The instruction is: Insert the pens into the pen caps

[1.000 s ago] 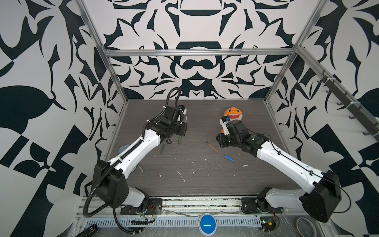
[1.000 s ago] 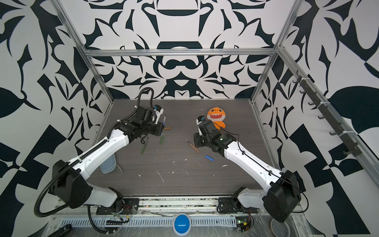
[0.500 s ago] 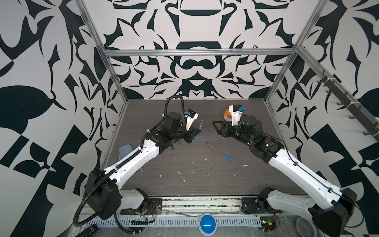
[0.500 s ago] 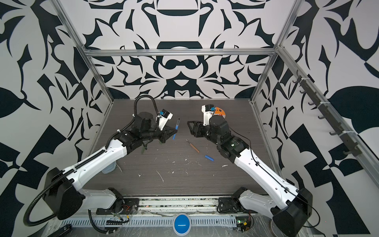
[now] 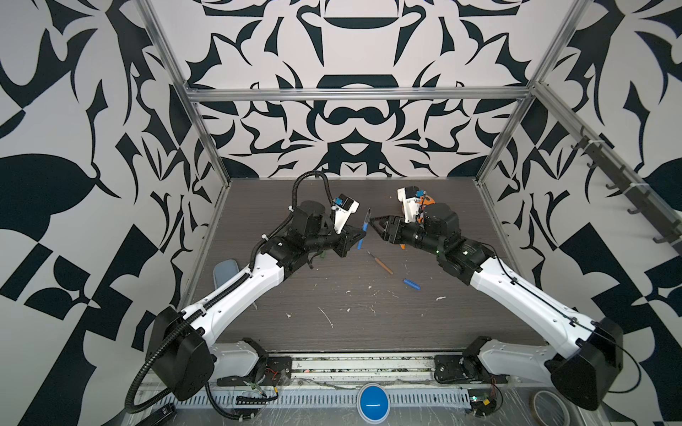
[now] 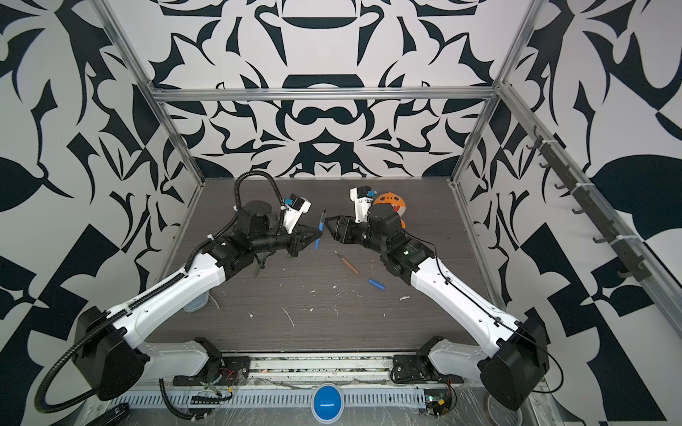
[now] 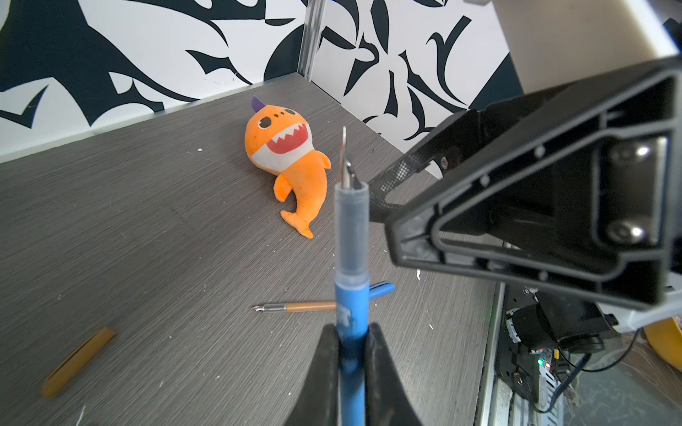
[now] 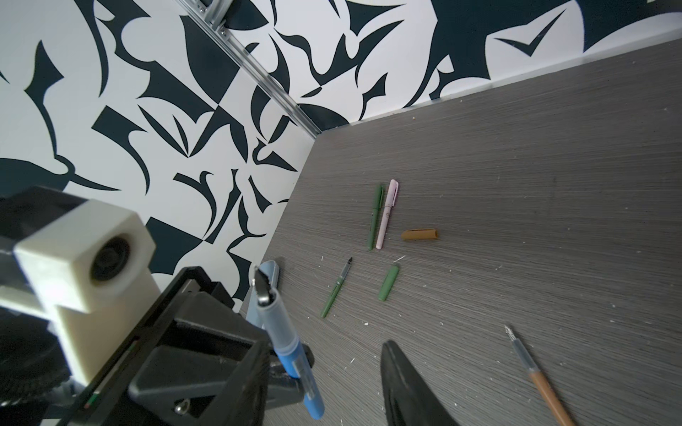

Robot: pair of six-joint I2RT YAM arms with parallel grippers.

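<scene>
Left pincer (image 7: 350,332) clamped on blue pen (image 7: 351,236) at barrel, held up off worktop (image 5: 369,332). Pen's long axis near upright: nib on top, tail below jaws. Right pincer (image 5: 373,222) faces it, tips just beside pen, jaws partly apart, nothing in them (touching pen or not: cannot tell). Lower down, orange-brown pen (image 5: 380,262) flat on worktop, axis diagonal, nib toward far left. Blue cap (image 5: 411,284) flat near its tail, apart, toward near right. Orange plush shark (image 7: 284,155) behind right pincer, toward far wall.
</scene>
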